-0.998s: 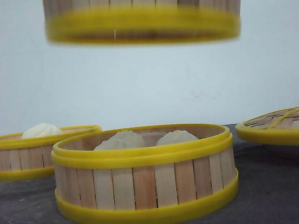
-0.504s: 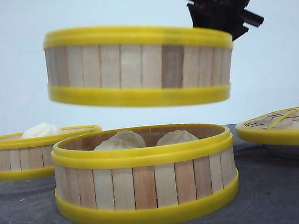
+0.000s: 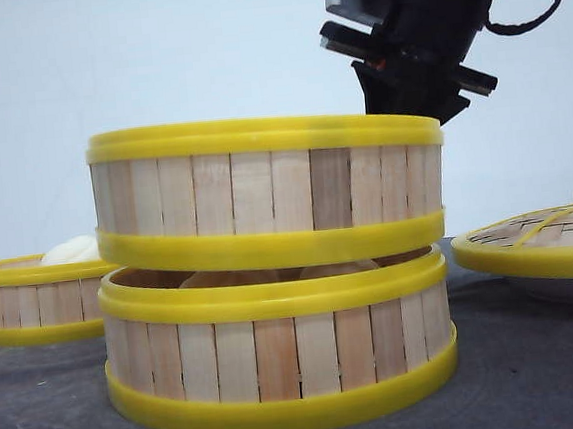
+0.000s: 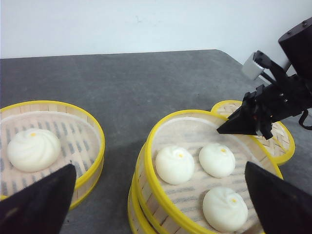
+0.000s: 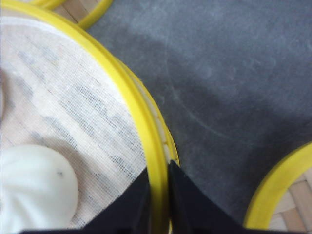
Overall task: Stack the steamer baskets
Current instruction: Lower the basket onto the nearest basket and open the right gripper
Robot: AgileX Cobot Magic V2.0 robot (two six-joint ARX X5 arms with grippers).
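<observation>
Two steamer baskets are one over the other at the middle. The upper basket (image 3: 264, 191) sits level just over the lower basket (image 3: 279, 361), with a thin dark gap still showing between their yellow rims. My right gripper (image 3: 405, 112) is shut on the upper basket's far right rim (image 5: 131, 102), one finger inside and one outside. The upper basket (image 4: 161, 195) holds three white buns (image 4: 174, 165). A third basket (image 3: 33, 297) with one bun (image 4: 33, 148) stands to the left. My left gripper (image 4: 160, 168) hangs open above the stack and holds nothing.
A woven domed lid (image 3: 540, 242) with a yellow rim and knob rests on a white plate at the right, close behind the stack (image 4: 286, 142). Dark grey tabletop (image 4: 131, 83) stretches behind the baskets, with a white wall beyond.
The upper basket has come down from high above the table to just over the lower basket, and the right gripper came down with it. The lower basket's buns are now covered.
</observation>
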